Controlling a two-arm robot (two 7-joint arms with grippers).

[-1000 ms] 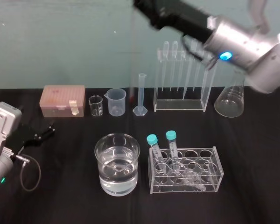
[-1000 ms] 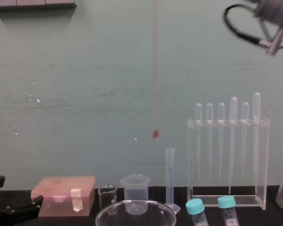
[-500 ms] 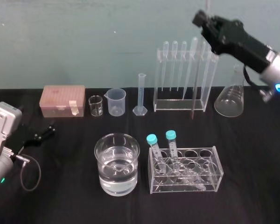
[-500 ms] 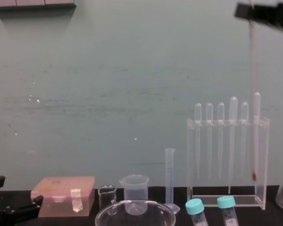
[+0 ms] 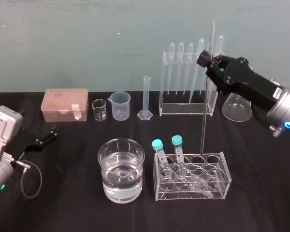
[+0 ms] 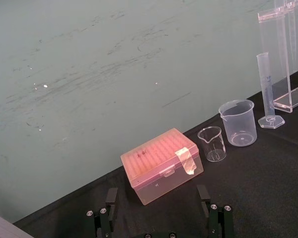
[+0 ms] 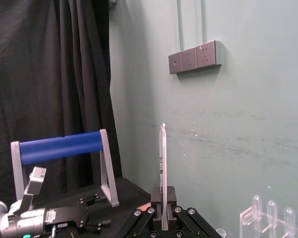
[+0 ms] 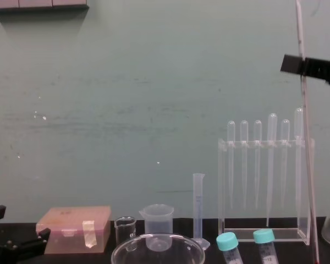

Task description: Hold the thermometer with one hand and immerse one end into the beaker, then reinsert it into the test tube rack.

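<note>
Inventory: one thermometer [image 5: 204, 121], one plastic beaker [image 5: 121, 105], one small glass beaker [image 5: 99, 109], one graduated cylinder [image 5: 146, 98], one pink box [image 5: 65, 104], one water-filled glass bowl [image 5: 121, 169], one conical flask [image 5: 238, 106]. The tall acrylic rack [image 5: 183, 110] carries six pipettes [image 8: 257, 159]; the low tube rack [image 5: 217, 186] carries two capped tubes [image 5: 157, 144]. The right gripper [image 5: 209, 59] is clamped on the thermometer, which stands near-upright, red tip at the low tube rack's back row, in front of the tall acrylic rack, well apart from the plastic beaker. The left gripper [image 5: 46, 136] rests, fingers spread, at the left of the black table [image 5: 63, 208]. Room: pale green wall [image 5: 87, 38], black curtain [image 7: 49, 74]
</note>
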